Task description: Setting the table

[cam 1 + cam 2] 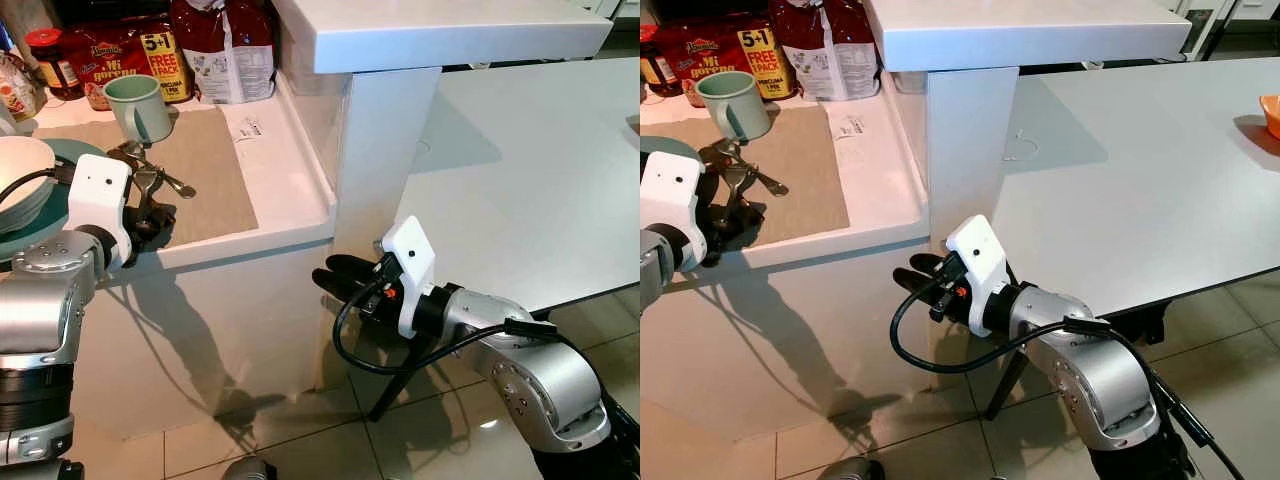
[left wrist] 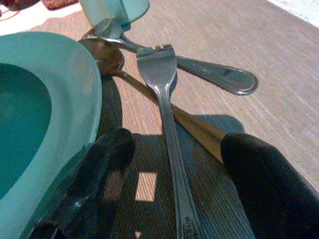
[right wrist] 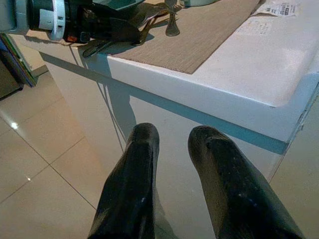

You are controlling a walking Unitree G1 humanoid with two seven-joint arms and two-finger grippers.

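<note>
On the beige placemat (image 1: 205, 165) lie a fork (image 2: 164, 99), a spoon (image 2: 105, 56) and another piece of cutlery (image 2: 219, 77), beside a teal plate (image 2: 45, 99) and a pale green mug (image 1: 138, 105). My left gripper (image 2: 179, 144) is low over the mat, open, with the fork handle running between its fingers (image 2: 94, 174); I cannot tell if they touch it. White bowls (image 1: 20, 180) sit stacked on the plate. My right gripper (image 1: 328, 280) hangs below the counter edge, its fingers (image 3: 134, 169) slightly apart and holding nothing.
A white dining table (image 1: 530, 180) stretches to the right, with an orange bowl (image 1: 1272, 115) at its far edge. A raised white shelf (image 1: 440, 30) overhangs the counter. Food packages (image 1: 215, 45) and a jar (image 1: 50, 60) line the back. Tiled floor lies below.
</note>
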